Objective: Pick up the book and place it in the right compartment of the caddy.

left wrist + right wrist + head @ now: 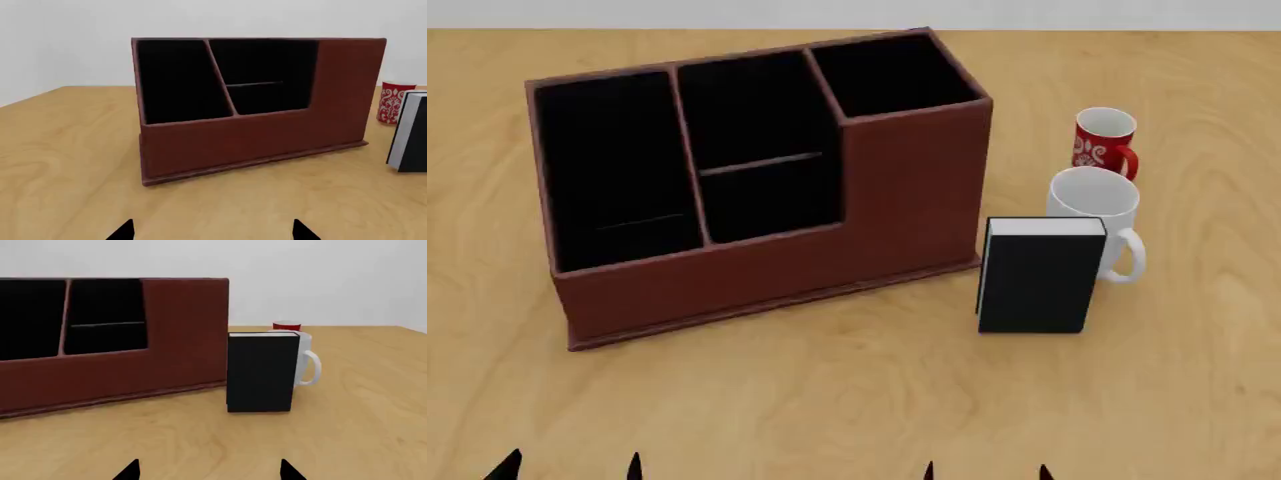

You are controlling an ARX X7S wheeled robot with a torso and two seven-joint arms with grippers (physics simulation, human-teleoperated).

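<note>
The black book (1040, 277) stands upright on the wooden table, just right of the reddish-brown caddy (761, 275). The book also shows in the right wrist view (260, 372) and at the edge of the left wrist view (410, 132). The caddy's right compartment (888, 75) is the tall end section, with nothing showing inside it. My left gripper (571, 468) and right gripper (985, 472) are open and empty at the table's near edge, well short of both. Only their fingertips show in the wrist views, wide apart.
A white mug (1094, 210) stands right behind the book, touching or nearly so. A red patterned mug (1104, 142) stands farther back. The caddy's middle section (761, 150) has a shelf divider; its long left section (614, 160) shows nothing inside.
</note>
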